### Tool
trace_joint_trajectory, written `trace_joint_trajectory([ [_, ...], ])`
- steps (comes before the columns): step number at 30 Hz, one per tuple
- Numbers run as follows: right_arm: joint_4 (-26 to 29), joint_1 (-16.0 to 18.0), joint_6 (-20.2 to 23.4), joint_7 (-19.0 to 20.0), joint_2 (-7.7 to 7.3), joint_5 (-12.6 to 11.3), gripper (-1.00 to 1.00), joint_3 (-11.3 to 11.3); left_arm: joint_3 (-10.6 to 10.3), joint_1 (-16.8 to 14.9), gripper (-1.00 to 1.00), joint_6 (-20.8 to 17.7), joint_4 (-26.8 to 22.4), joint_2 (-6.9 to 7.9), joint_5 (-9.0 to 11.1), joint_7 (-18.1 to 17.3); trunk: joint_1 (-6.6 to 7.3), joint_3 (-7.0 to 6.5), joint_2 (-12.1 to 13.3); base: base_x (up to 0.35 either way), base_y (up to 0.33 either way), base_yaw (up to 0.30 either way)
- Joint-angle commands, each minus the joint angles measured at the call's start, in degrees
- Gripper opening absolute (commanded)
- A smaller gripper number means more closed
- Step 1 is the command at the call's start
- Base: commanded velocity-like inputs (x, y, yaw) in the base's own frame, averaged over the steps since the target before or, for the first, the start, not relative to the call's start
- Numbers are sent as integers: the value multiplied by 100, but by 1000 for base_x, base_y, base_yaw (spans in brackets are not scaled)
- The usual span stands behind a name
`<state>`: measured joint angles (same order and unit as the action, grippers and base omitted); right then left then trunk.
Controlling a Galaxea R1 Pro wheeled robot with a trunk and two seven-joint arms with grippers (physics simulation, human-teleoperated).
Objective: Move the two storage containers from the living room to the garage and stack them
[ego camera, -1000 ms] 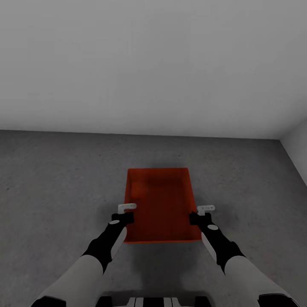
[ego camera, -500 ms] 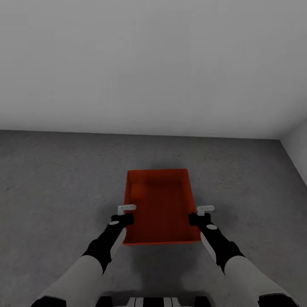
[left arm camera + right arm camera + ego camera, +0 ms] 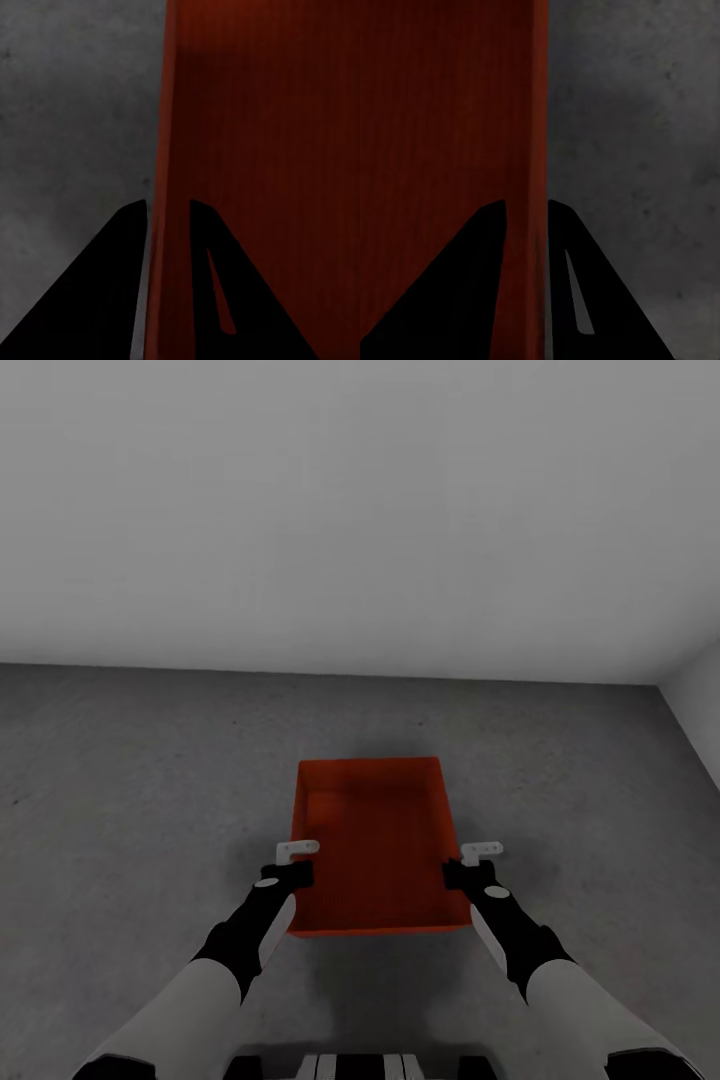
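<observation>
One orange-red storage container (image 3: 370, 850) sits low over the dark grey garage floor (image 3: 120, 780), its long axis pointing away from me. My left gripper (image 3: 298, 850) straddles its left wall, my right gripper (image 3: 482, 850) its right wall. In the left wrist view the dark fingers (image 3: 127, 247) stand close on either side of the ribbed container wall (image 3: 262, 150), gripper (image 3: 169, 206) open around it. The right wrist view shows the same: gripper (image 3: 525, 204) open around the container wall (image 3: 442, 112). Whether the bin's bottom touches the floor I cannot tell.
A plain white wall (image 3: 360, 510) rises behind the bin. A second white wall (image 3: 700, 710) closes the corner at the far right. Speckled concrete spreads to the left and right of the bin.
The container's near end has sunk a little and its rim looks more level. Both arms and the camera have stayed where they were.
</observation>
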<state>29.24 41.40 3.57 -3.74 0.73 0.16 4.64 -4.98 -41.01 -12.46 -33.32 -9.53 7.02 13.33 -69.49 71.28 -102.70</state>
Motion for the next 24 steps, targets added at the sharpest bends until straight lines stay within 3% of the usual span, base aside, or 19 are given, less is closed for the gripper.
trace_joint_trajectory([
  [1,3,0,38,-101,-11,-60,-100,10,41,-3,-100,58,-422,13,370,100,-22,22,-43,0,0,0],
  [24,3,0,38,-101,-2,-60,-100,10,41,-3,-100,59,-432,13,370,100,-527,435,-966,0,0,0],
])
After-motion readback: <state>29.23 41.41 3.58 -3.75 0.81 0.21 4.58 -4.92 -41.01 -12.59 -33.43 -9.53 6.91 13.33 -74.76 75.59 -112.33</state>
